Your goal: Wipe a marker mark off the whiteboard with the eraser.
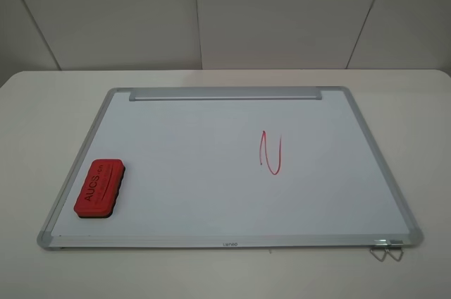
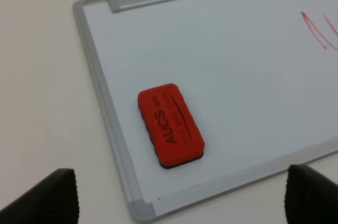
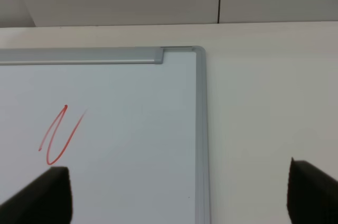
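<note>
Our left hand was spread wide with nothing between its fingertips, hovering off the near left corner of the whiteboard. The eraser lay just ahead of that hand, untouched, flat on the board close to the left frame, "AUCS" lettering up, black felt down. In the exterior high view the eraser sat near the board's near left corner, well apart from the marker mark.

Our right hand was also spread wide and empty, off the near side of the right part of the board. The red mark lay just past its left fingertip, not touched.

The board lay flat on the white counter, tray strip along the far edge. Metal clips stuck out at the near right corner.
</note>
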Action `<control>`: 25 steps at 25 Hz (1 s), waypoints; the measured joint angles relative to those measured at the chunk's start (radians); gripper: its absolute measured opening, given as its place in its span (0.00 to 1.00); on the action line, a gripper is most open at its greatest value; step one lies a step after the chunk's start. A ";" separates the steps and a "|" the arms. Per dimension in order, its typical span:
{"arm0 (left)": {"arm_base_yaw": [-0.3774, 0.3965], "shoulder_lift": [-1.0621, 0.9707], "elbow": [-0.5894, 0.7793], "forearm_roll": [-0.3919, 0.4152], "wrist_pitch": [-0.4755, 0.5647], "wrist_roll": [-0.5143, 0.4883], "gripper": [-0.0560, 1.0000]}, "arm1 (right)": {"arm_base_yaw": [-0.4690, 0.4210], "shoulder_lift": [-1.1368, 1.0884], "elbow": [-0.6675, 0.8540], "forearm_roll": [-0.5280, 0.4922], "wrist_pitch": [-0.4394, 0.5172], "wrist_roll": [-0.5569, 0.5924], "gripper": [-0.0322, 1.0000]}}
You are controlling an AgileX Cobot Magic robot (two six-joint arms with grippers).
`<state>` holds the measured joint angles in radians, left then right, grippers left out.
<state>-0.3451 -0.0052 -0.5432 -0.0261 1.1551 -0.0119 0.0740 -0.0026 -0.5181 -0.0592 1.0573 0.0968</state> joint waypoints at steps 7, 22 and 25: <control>0.000 -0.001 0.038 -0.005 -0.076 0.001 0.78 | 0.000 0.000 0.000 0.000 0.000 0.000 0.73; 0.172 -0.001 0.038 -0.008 -0.086 0.001 0.78 | 0.000 0.000 0.000 0.000 0.000 0.000 0.73; 0.262 -0.001 0.038 -0.010 -0.086 0.001 0.78 | 0.000 0.000 0.000 0.000 0.000 0.000 0.73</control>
<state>-0.0832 -0.0060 -0.5052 -0.0357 1.0695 -0.0107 0.0740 -0.0026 -0.5181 -0.0592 1.0573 0.0968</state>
